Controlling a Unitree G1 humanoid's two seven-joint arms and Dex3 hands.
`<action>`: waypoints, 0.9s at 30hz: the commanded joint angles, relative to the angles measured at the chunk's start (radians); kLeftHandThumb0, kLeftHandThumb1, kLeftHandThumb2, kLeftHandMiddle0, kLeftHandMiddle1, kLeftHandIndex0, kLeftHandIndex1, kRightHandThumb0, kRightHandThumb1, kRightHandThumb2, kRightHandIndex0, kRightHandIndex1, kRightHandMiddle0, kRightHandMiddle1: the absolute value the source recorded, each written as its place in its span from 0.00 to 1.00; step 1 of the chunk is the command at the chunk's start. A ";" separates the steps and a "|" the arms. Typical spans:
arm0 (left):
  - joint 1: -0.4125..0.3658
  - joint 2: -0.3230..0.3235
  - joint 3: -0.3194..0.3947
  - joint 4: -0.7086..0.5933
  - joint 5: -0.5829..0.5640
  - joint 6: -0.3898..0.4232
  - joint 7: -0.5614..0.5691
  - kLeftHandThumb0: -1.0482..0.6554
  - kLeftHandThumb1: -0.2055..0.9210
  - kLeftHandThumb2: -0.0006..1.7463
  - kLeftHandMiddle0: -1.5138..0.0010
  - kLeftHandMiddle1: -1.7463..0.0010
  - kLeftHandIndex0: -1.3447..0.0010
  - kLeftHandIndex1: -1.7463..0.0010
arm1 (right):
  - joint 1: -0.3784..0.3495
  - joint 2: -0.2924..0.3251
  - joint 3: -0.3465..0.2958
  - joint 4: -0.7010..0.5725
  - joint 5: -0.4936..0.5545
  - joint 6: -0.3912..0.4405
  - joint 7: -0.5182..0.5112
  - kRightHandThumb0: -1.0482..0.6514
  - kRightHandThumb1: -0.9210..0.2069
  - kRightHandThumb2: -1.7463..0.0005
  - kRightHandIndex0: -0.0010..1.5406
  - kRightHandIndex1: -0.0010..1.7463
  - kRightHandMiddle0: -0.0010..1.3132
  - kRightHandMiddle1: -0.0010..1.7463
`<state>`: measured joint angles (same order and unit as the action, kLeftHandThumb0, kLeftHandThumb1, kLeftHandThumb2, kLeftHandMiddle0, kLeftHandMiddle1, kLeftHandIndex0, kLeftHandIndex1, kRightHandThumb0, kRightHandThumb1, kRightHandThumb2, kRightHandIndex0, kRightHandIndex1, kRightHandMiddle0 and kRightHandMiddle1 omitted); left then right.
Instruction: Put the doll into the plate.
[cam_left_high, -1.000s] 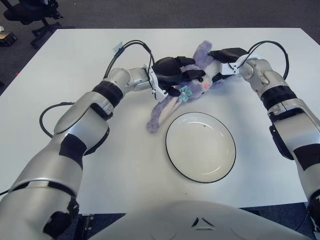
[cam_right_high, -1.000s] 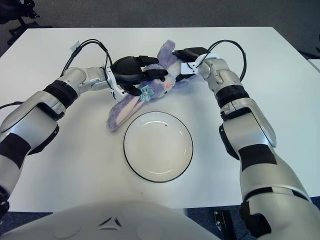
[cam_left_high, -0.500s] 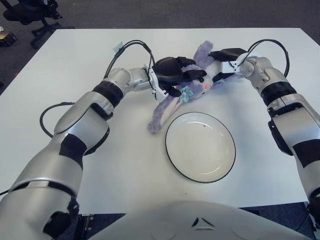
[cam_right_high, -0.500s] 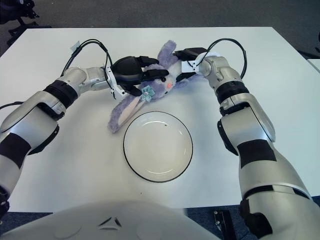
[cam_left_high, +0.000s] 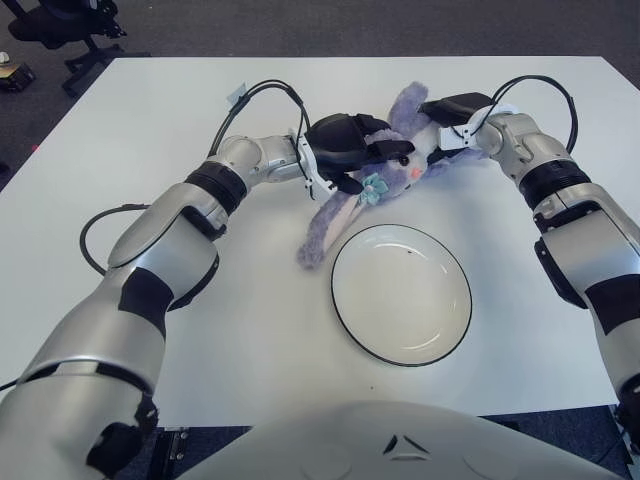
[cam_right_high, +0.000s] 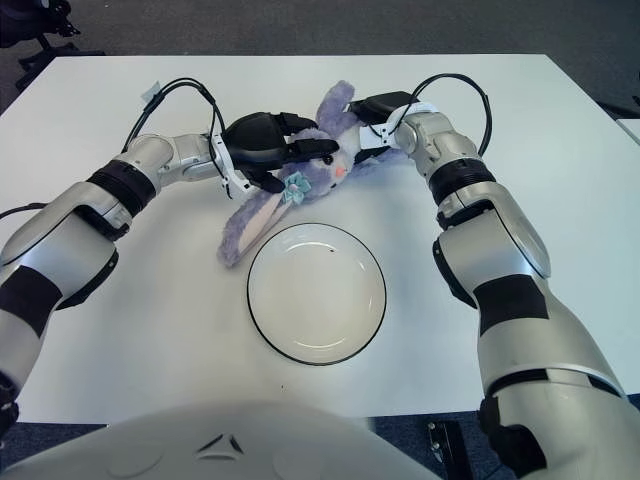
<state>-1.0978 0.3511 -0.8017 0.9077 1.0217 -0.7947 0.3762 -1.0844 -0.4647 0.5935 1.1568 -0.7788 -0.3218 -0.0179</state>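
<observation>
My left hand (cam_left_high: 350, 150) is clamped over the head of the doll (cam_left_high: 365, 185) — a purple plush rabbit with a teal bow — while my right hand (cam_left_high: 455, 125) reaches for it from the opposite side, fingers closing on the body. The doll sits between both hands at the far side of the white counter (cam_left_high: 120, 130), one long ear trailing down toward the counter surface. The plate (cam_left_high: 401, 292) — white with a dark rim — lies just in front of the doll, holding nothing.
</observation>
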 joint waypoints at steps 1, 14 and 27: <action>0.006 0.002 -0.003 -0.002 0.009 -0.012 0.000 0.23 1.00 0.67 0.64 0.99 0.64 0.98 | 0.050 -0.002 0.016 0.029 -0.014 -0.003 -0.006 0.62 0.54 0.25 0.38 0.99 0.32 1.00; 0.008 0.003 -0.006 -0.004 0.019 -0.008 0.023 0.23 1.00 0.67 0.63 0.99 0.63 0.98 | 0.042 -0.013 0.001 0.042 0.014 -0.036 0.014 0.62 0.50 0.27 0.36 1.00 0.29 1.00; 0.015 -0.004 -0.046 -0.002 0.140 0.077 0.302 0.26 1.00 0.62 0.45 0.97 0.48 0.95 | -0.003 -0.038 -0.046 0.080 0.086 -0.132 0.156 0.62 0.52 0.26 0.38 0.98 0.30 1.00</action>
<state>-1.0945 0.3507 -0.8209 0.9010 1.1054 -0.7603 0.5657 -1.0885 -0.4874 0.5404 1.2099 -0.6878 -0.4313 0.0796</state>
